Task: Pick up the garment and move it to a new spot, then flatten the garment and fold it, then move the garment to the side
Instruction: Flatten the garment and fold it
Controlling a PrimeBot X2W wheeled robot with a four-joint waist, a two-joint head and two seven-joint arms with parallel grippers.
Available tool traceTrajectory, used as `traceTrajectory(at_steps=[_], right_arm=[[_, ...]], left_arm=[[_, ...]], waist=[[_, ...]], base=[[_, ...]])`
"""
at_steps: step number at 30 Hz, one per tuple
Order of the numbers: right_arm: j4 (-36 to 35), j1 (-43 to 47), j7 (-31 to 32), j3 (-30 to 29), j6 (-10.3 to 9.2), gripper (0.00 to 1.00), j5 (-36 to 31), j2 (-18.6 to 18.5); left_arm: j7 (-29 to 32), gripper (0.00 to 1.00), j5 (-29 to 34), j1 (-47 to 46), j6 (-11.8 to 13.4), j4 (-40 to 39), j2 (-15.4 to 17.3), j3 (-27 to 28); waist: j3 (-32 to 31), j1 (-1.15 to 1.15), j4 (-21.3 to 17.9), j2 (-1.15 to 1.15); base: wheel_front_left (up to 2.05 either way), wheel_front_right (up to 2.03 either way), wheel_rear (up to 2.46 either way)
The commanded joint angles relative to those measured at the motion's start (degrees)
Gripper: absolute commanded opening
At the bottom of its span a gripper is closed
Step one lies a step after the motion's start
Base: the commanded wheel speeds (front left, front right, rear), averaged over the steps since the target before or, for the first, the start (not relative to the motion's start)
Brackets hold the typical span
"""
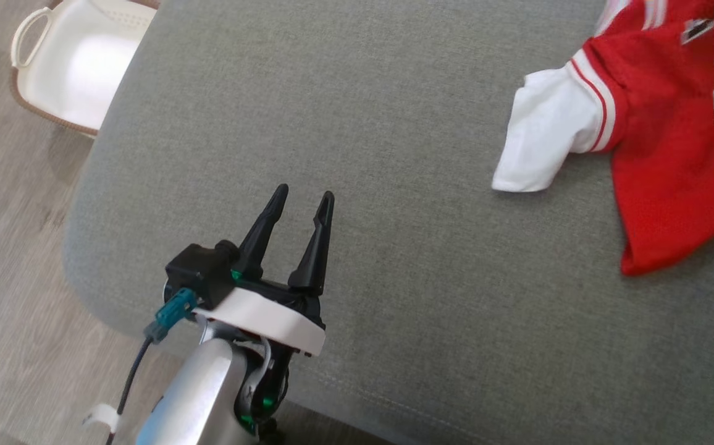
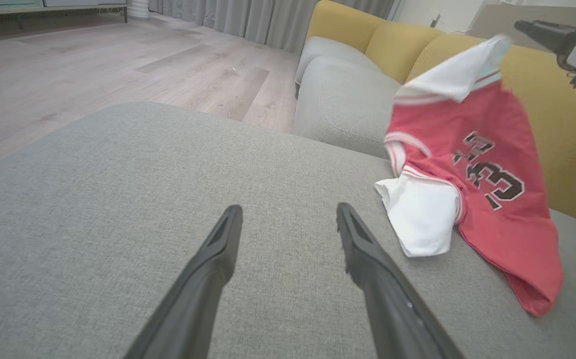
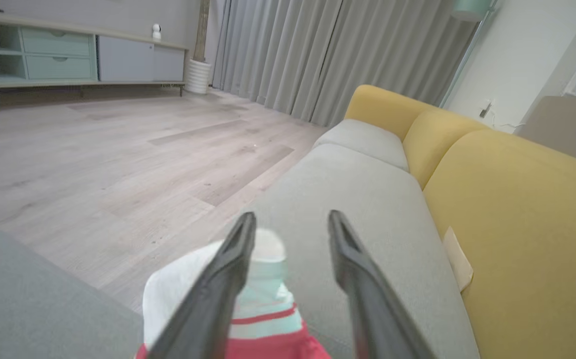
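1. Looking down from the head view, finds the left gripper (image 1: pixel 304 193) at 7 o'clock, poised over the grey seat cushion (image 1: pixel 394 111), fingers spread wide with nothing between them.
2. Confirms that spread in the left wrist view: two dark fingers well apart, bare grey fabric in the gap.
3. Places the garment (image 1: pixel 672 123) at 2 o'clock in the head view, on the same cushion and well apart from the left gripper, with a red body and a white sleeve edged in red stripes reaching toward 9 o'clock.
4. Shows it at 3 o'clock in the left wrist view, with the lower hem and one white sleeve on the cushion, the upper part raised and blurred, and a dark "3" edged in white on the red.
5. Catches the right gripper (image 3: pixel 292 215) in its own wrist view with fingers parted, not pressed together. Puts a white, red-striped sleeve at 6 to 7 o'clock there, behind the finger on that view's left and partly in the gap, not pinched.
6. Sets the right gripper at 2 o'clock in the left wrist view, near the raised sleeve's tip; cannot tell whether touching.
7. Notes a white basket (image 1: pixel 26 37) at 10 o'clock in the head view, on the wooden floor (image 1: pixel 11 247) beside the cushion.
8. Adds a yellow backrest (image 3: pixel 517 224) at 3 o'clock and grey curtains (image 3: pixel 318 50) at 12 in the right wrist view.
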Motion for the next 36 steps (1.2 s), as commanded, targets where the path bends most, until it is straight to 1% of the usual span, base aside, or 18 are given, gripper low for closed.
traceTrajectory(at_steps=[1,5,9,15,19,22,25,28,32,35,36], right_arm=[[-0.7,-0.4,-0.8,0.1,-0.05,1.00,-0.7,1.5],[2.3,2.8,-3.6,0.1,-0.05,1.00,-0.6,3.2],[3.9,7.2,-7.4,0.0,-0.05,1.00,1.7,5.8],[1.6,16.2,-10.4,0.5,-0.05,1.00,7.3,9.9],[-3.1,24.0,-10.8,0.6,-0.05,1.00,11.5,12.3],[-9.1,31.0,-10.8,0.1,-0.05,1.00,14.4,14.1],[-14.8,38.8,-10.8,-0.5,-0.05,1.00,15.9,15.9],[-19.6,46.1,-10.8,-0.8,-0.05,1.00,16.0,17.8],[-25.0,55.4,-10.8,-2.3,-0.05,1.00,16.0,20.2],[-29.5,62.5,-10.0,-2.7,-0.05,1.00,14.0,21.7],[-30.4,63.6,-9.8,-2.9,-0.05,1.00,13.7,22.0]], left_arm=[[-0.3,1.00,-0.3,-1.8,0.4,-1.8,0.3,1.7],[-0.3,1.00,0.1,-1.9,0.4,-1.3,0.3,2.4],[-0.3,1.00,1.2,-1.5,0.2,-0.7,0.3,3.8],[-0.3,1.00,3.3,0.3,-0.3,-0.1,0.3,6.3],[-0.3,1.00,4.6,1.8,-0.7,0.2,0.3,8.4],[-0.3,1.00,4.1,3.4,-0.8,0.0,0.3,10.0],[-0.3,1.00,4.8,5.0,-1.0,0.1,0.3,11.2],[-0.3,1.00,5.1,6.2,-1.1,0.1,0.3,12.2],[-0.3,1.00,5.3,7.5,-1.3,0.2,0.3,12.3],[-0.3,1.00,5.6,9.1,-1.4,0.3,0.3,12.1],[-0.3,1.00,5.9,9.4,-1.6,0.4,0.3,12.0]], waist=[[-0.3,-0.01,-0.4,0.00],[-1.6,-0.01,-2.0,0.00],[-4.1,-0.01,-4.5,0.00],[-9.1,-0.01,-9.2,0.00],[-12.6,-0.01,-12.3,0.00],[-14.9,-0.01,-14.6,0.00],[-17.1,-0.01,-16.8,0.00],[-18.6,-0.01,-18.6,0.00],[-20.4,-0.01,-19.8,0.00],[-21.1,-0.01,-20.7,0.00],[-21.2,-0.01,-20.8,0.00]], base=[[0.00,0.00,0.00],[0.00,0.00,0.00],[0.00,0.00,0.00],[0.00,0.00,0.00],[0.00,0.00,0.00],[0.00,0.00,0.00],[0.00,0.00,0.00],[0.00,0.00,0.00],[0.00,0.00,0.00],[0.00,0.00,0.00],[0.00,0.00,0.00]])
